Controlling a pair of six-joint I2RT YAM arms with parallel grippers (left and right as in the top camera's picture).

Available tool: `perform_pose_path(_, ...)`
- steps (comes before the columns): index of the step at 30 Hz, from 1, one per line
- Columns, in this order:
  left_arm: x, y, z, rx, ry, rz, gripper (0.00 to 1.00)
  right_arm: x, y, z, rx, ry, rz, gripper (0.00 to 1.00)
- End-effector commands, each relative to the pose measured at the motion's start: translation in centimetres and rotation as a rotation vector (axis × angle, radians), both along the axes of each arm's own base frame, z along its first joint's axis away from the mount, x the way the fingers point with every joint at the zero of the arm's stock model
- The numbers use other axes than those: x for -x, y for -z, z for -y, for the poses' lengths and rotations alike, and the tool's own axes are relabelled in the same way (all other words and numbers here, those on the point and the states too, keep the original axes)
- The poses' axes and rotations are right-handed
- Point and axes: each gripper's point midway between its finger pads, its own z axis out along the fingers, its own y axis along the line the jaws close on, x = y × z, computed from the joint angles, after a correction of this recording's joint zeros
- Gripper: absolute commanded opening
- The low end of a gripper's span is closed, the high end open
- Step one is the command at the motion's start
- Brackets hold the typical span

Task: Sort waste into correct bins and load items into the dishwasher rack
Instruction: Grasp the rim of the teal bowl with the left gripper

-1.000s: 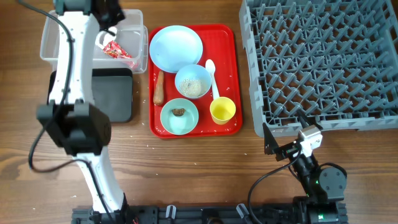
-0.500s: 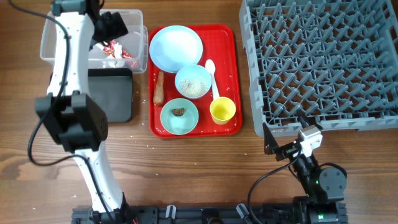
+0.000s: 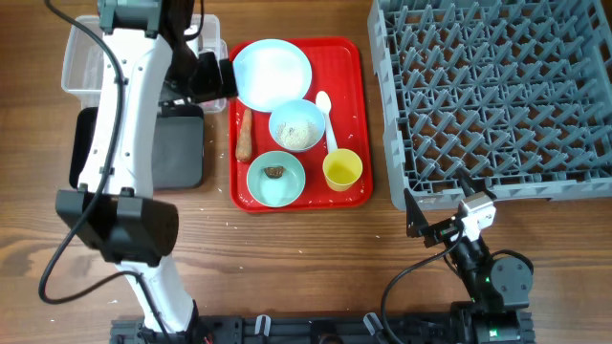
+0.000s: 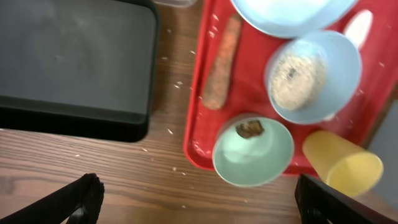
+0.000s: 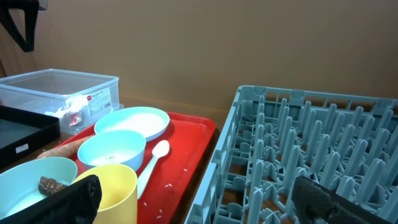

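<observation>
I judge that the task is only at its beginning. One piece of waste looks sorted: the crumpled wrapper lies inside the clear bin, at 10 o'clock from the red tray. The black bin, at 9 o'clock, holds nothing that I can see. On the tray wait the carrot stick at the 9 o'clock edge, the brown lump in the lower bowl, and the rice grains in the middle bowl. The plate, the spoon and the yellow cup are also there, and the dishwasher rack, at 3 o'clock, looks empty. The left gripper hangs over the tray's 10 o'clock corner, fingers spread wide and holding nothing. The right gripper rests at 5 o'clock, spread and empty too.
</observation>
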Motion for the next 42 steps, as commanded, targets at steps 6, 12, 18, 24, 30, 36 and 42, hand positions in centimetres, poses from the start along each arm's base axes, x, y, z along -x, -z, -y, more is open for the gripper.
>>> perform_pose_path(6, 7.3, 4.6, 9.4, 0.03, 0.366, -0.126, 0.89, 0.2, -0.2, -0.5, -0.012, -0.027, 0.007, 1.0)
perform_pose_path(12, 10.0, 13.1, 13.8, 0.078, 0.572, -0.141, 0.89, 0.2, -0.2, -0.5, -0.012, -0.027, 0.007, 1.0)
perform_pose_path(18, 10.4, 17.7, 14.1, 0.086, 0.616, -0.103, 0.73, 0.2, -0.2, -0.5, -0.012, -0.027, 0.007, 1.0)
perform_pose_path(24, 10.5, 18.6, 14.3, 0.088, 0.668, -0.083, 0.57, 0.2, -0.2, -0.5, -0.012, -0.027, 0.007, 1.0)
perform_pose_path(30, 10.9, 19.7, 14.7, 0.092, 0.673, -0.069, 0.24, 0.2, -0.2, -0.5, -0.012, -0.027, 0.007, 1.0)
perform_pose_path(36, 11.5, 19.7, 14.3, 0.087, 0.646, -0.096, 0.04, 0.2, -0.2, -0.5, -0.012, -0.027, 0.007, 1.0)
perform_pose_path(42, 9.2, 14.2, 13.8, 0.114, 0.497, -0.039, 0.04, 0.2, -0.2, -0.5, -0.012, -0.027, 0.007, 1.0)
